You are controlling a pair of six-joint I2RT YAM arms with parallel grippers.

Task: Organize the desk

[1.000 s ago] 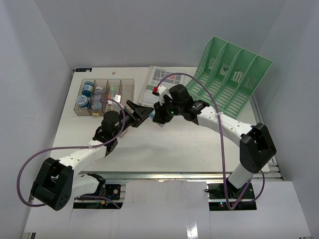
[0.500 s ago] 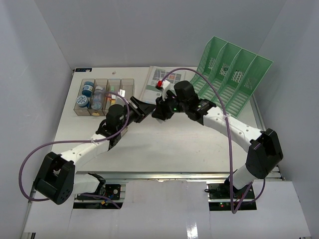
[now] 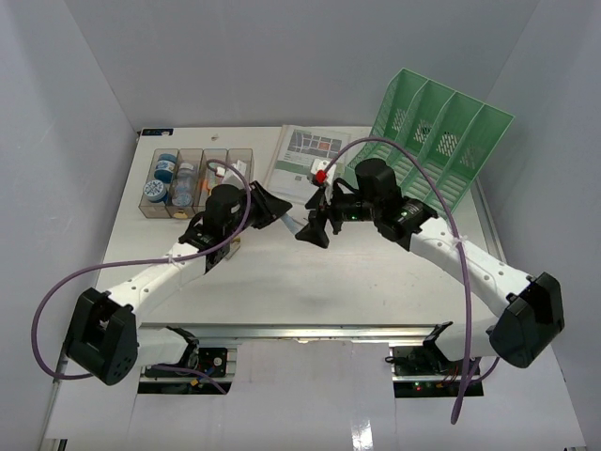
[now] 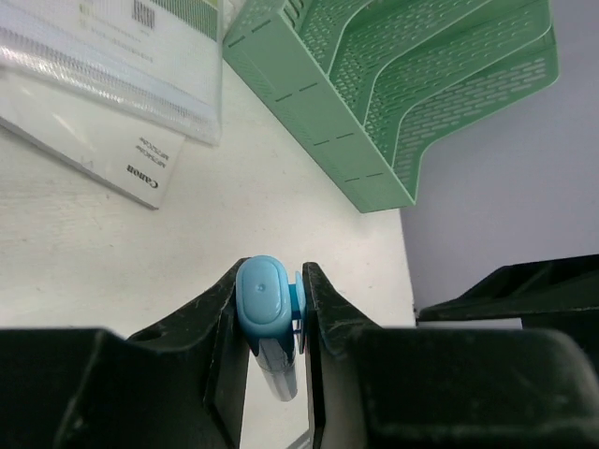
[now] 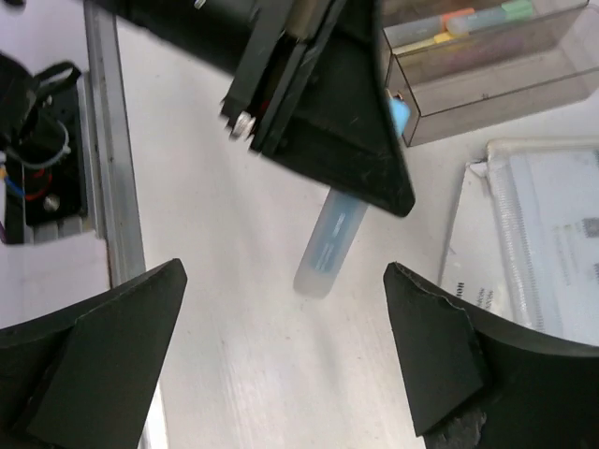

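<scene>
A pen with a light blue cap (image 4: 262,295) and a frosted barrel (image 5: 329,245) hangs over the middle of the white desk (image 3: 282,282). My left gripper (image 4: 273,309) is shut on the cap end, one black finger on each side. In the top view the left gripper (image 3: 280,209) points right, and the barrel (image 3: 294,224) sticks out beyond it. My right gripper (image 3: 315,230) stands just right of the pen, apart from it. In its own view the right gripper (image 5: 284,281) is wide open around the barrel's free end, touching nothing.
A green four-slot file rack (image 3: 437,141) leans at the back right. A Canon booklet and a plastic sleeve (image 3: 305,155) lie at the back middle. A clear smoky tray (image 3: 197,178) holding small bottles and capped pens sits at the back left. A metal rail (image 3: 300,329) runs along the front edge.
The right gripper opened, let go of the pen and rose a little. The left gripper closed on the pen's cap and now carries it alone.
</scene>
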